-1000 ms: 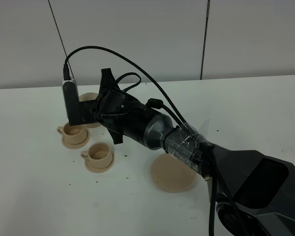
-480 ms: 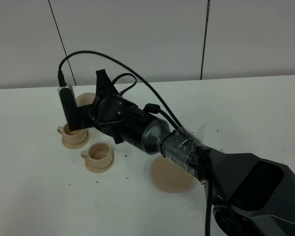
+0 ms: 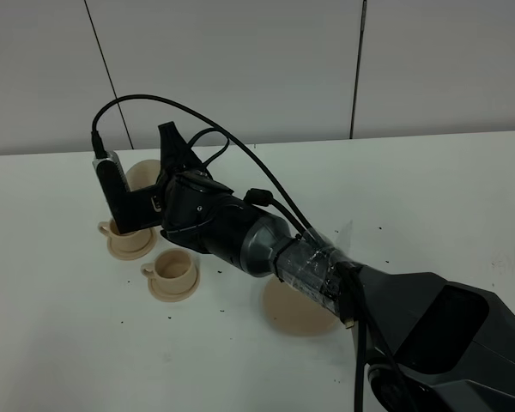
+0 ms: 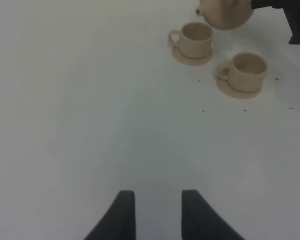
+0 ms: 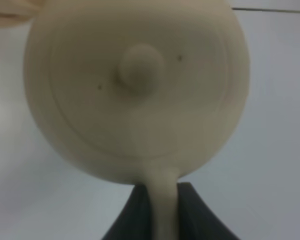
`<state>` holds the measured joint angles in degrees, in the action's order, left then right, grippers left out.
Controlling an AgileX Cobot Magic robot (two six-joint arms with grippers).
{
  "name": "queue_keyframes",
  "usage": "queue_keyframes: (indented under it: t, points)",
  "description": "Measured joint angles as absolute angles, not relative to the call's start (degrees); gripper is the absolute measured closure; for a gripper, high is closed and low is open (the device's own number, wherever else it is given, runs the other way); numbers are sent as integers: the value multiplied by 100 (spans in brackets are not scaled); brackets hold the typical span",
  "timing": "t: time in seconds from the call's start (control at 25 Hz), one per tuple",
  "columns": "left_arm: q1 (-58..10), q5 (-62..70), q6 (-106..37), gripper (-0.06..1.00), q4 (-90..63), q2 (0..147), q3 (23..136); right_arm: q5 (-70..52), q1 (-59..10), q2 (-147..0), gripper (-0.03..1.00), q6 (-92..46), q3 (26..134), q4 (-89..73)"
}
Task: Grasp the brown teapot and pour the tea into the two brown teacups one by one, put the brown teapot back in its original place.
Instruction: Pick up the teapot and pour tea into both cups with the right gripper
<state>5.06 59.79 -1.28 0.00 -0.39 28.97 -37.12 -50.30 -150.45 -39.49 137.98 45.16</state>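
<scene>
The brown teapot (image 5: 135,90) fills the right wrist view with its lid knob facing the camera. My right gripper (image 5: 162,195) is shut on its loop handle. In the high view the right arm (image 3: 240,236) reaches across to the left and hides most of the teapot (image 3: 140,176), which hangs above the far teacup (image 3: 127,240). The near teacup (image 3: 173,273) sits on its saucer just in front. In the left wrist view the teapot (image 4: 225,12) has its spout over the far teacup (image 4: 196,39), beside the near teacup (image 4: 246,70). My left gripper (image 4: 154,212) is open and empty, well away from them.
The wide round saucer (image 3: 302,309) lies bare on the white table (image 3: 446,197), partly under the right arm. Small dark specks dot the tabletop around the cups. A pale wall stands behind the table.
The right arm has carried the teapot slightly further left, still above the far cup. Cups and saucers have not moved.
</scene>
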Motion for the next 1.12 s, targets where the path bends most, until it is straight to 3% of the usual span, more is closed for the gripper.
queue_keyframes:
  t: [1.12]
  points:
    - [506, 5979, -128, 65, 0, -39, 2897, -3691, -5030, -15045, 87, -4387, 13798, 4853]
